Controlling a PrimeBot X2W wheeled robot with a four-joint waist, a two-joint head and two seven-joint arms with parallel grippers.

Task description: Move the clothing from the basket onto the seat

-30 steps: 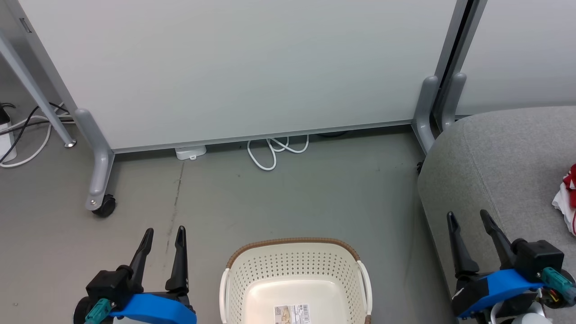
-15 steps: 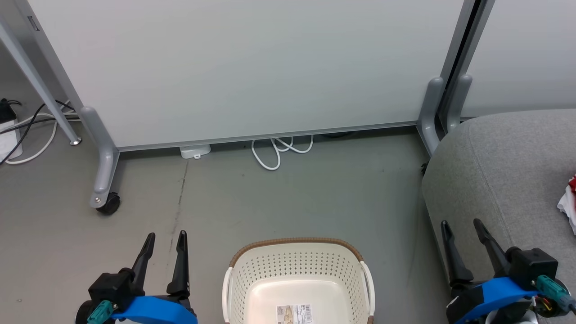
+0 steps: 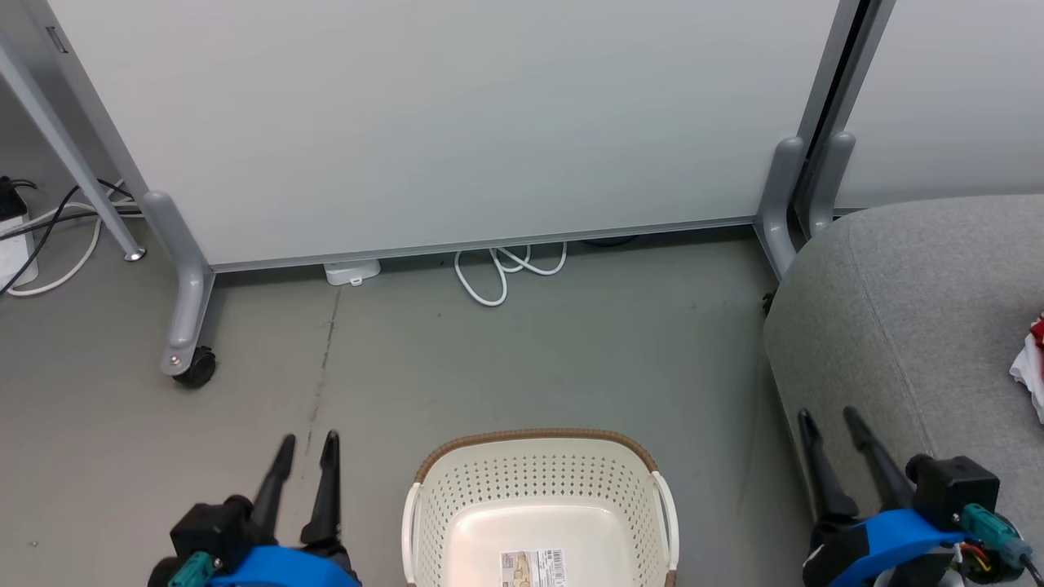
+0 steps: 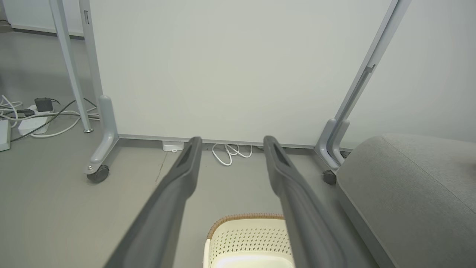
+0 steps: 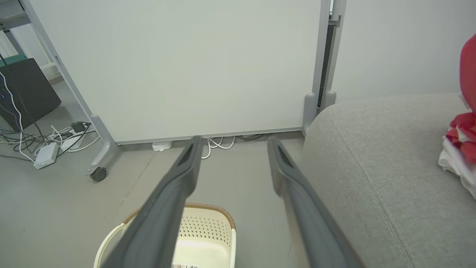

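Observation:
The cream basket (image 3: 534, 481) with its brown rim stands on the floor at the bottom centre, holding nothing but a label on its bottom; it also appears low as the basket (image 4: 249, 236) and the basket (image 5: 193, 230). Red and white clothing (image 3: 1032, 367) lies on the grey sofa (image 3: 913, 302) at the right edge, seen again as the clothing (image 5: 461, 137). My left gripper (image 3: 307, 444) is open to the left of the basket. My right gripper (image 3: 830, 417) is open beside the sofa's front corner. Neither holds anything.
A white partition panel (image 3: 440, 122) on grey legs with a castor (image 3: 194, 368) stands behind. A coiled white cable (image 3: 499, 273) and a small white box (image 3: 352, 271) lie at its foot. More cables and a power strip (image 5: 46, 154) sit at far left.
Both grippers have drawn back toward the bottom of the head view. The left fingers stand closer together than before. The camera has shifted slightly, so the sofa and clothing sit further right.

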